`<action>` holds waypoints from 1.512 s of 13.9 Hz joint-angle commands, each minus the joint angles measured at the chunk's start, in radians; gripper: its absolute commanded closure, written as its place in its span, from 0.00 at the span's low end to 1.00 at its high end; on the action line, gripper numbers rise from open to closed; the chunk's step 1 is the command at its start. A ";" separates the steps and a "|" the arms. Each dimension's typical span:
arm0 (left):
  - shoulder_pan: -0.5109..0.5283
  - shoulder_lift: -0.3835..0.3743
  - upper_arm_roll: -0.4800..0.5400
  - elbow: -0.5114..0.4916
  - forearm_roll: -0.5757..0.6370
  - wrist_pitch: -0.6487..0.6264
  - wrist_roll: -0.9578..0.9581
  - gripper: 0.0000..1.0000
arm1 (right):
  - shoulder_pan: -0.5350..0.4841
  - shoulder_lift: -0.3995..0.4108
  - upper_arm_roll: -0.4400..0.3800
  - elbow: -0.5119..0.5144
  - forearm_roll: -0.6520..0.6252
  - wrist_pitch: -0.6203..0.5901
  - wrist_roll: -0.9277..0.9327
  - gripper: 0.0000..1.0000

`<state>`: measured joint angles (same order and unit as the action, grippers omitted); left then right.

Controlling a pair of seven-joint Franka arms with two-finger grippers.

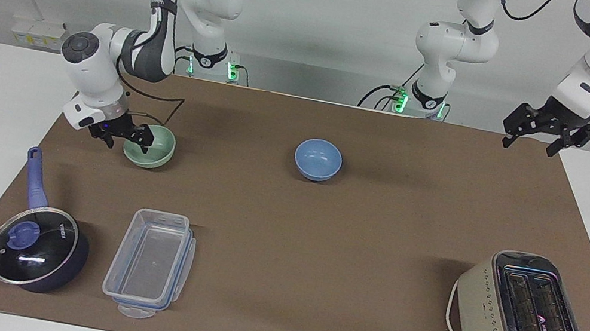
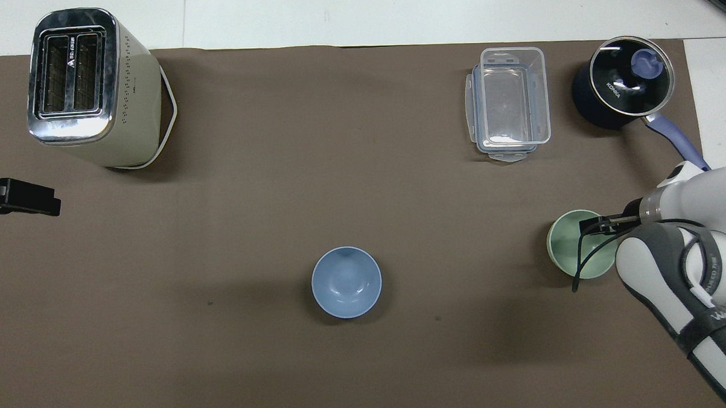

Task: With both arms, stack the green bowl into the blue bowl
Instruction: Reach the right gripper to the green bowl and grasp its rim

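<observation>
Tool tips straddle a bowl rim: your right tool (image 1: 124, 136) sits at the middle left of the facing frame, its fingers apart, one dipping inside the green bowl (image 1: 153, 147) and one outside its wall, not yet closed on it. In the overhead frame the same tool (image 2: 594, 225) shows at the right edge, over the bowl's rim.

The green bowl rests on the tabletop (image 1: 282, 236) toward the right arm's end, upright and empty. It looks light, rigid and matte, so a rim pinch should hold, though a thin curved wall may tilt or swing once lifted. You would do best to close on the wall where the fingers already straddle it and lift level.

The blue bowl (image 1: 318, 159) stands well apart, near the centre of the facing frame, upright and open to receive the green one.

Your left tool (image 1: 540, 132) waits in the upper right of the facing frame, fingers apart, holding nothing.

Lower left in that frame lie a lidded pot (image 1: 37, 247) and a clear container (image 1: 151, 265); a toaster (image 1: 523, 321) stands at lower right.
</observation>
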<state>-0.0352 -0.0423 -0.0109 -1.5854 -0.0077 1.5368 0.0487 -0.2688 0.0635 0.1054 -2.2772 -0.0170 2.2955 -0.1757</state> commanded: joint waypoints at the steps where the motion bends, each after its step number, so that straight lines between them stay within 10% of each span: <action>1: 0.006 -0.002 -0.006 0.012 0.018 -0.020 0.000 0.00 | -0.012 -0.028 0.005 -0.036 0.020 0.012 -0.068 0.00; 2: 0.008 -0.002 -0.006 0.012 0.018 -0.020 0.000 0.00 | -0.013 -0.028 0.005 -0.035 0.020 0.010 -0.080 0.04; 6: 0.008 -0.002 -0.006 0.012 0.018 -0.020 0.000 0.00 | -0.026 -0.025 0.007 -0.019 0.020 -0.019 -0.087 1.00; 14: 0.006 -0.002 -0.006 0.012 0.018 -0.020 0.000 0.00 | -0.001 -0.102 0.023 0.045 0.069 -0.208 -0.099 1.00; 21: 0.008 -0.002 -0.006 0.012 0.018 -0.020 0.000 0.00 | 0.346 -0.143 0.025 0.108 0.161 -0.229 0.170 1.00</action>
<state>-0.0352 -0.0423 -0.0109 -1.5854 -0.0077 1.5368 0.0486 -0.0077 -0.0971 0.1314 -2.2104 0.1268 2.0614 -0.1138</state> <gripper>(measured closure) 0.000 0.960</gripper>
